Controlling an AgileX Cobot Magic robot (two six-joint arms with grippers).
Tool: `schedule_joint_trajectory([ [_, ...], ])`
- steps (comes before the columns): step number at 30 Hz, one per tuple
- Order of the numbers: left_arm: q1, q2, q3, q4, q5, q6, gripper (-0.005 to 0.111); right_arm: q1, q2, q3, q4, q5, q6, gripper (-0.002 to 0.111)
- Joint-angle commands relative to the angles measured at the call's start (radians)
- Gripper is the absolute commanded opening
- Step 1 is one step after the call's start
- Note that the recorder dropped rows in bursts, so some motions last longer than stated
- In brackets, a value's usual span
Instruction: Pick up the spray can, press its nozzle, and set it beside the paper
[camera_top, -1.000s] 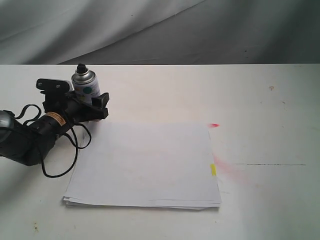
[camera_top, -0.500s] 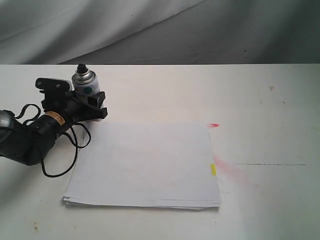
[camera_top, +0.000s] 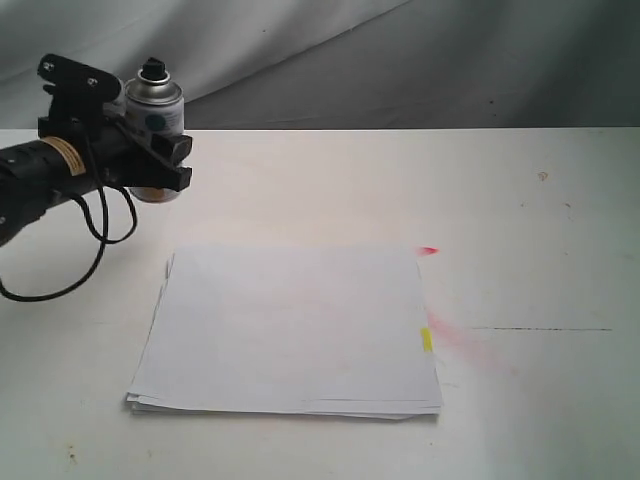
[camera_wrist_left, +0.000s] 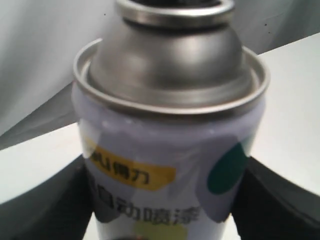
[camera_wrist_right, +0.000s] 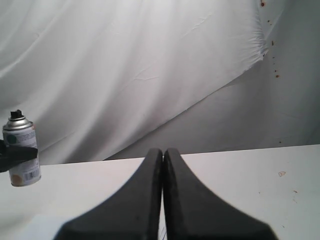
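Note:
The spray can (camera_top: 153, 125) hangs above the table at the far left, upright, held around its body by my left gripper (camera_top: 150, 150), which is shut on it. Its black nozzle (camera_top: 153, 68) tops the silver dome. In the left wrist view the spray can (camera_wrist_left: 170, 150) fills the picture between the two dark fingers (camera_wrist_left: 45, 205). The paper (camera_top: 290, 325) lies flat mid-table with a yellow mark (camera_top: 426, 340) on its right edge. My right gripper (camera_wrist_right: 163, 152) is shut and empty, out of the exterior view; its camera sees the spray can (camera_wrist_right: 21, 150) far off.
A black cable (camera_top: 95, 235) loops down from the left arm over the table. Red stains (camera_top: 465, 340) mark the table to the right of the paper. A grey cloth backdrop (camera_top: 400, 60) hangs behind the table's far edge.
The left gripper has lifted the can off the table, up and slightly leftward away from the paper's far left corner. The paper has not moved.

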Motion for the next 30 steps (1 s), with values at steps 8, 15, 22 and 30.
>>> schedule_joint_trajectory([
  [8, -0.146, -0.302, -0.006, 0.025, 0.373, 0.102, 0.000, -0.006, -0.005, 0.003, 0.003, -0.005, 0.000, 0.000],
  [15, -0.296, -0.361, -0.006, 0.132, 0.523, 0.104, 0.000, -0.006, -0.005, 0.003, 0.003, -0.005, 0.000, 0.000],
  [22, -0.432, -0.331, -0.006, 0.306, 0.681, 0.094, 0.000, -0.006, -0.005, 0.003, 0.003, -0.005, 0.000, 0.000],
  [30, -0.433, -0.180, -0.006, 0.675, 0.868, -0.123, 0.000, -0.006, -0.005, 0.003, 0.003, -0.005, 0.000, 0.000],
])
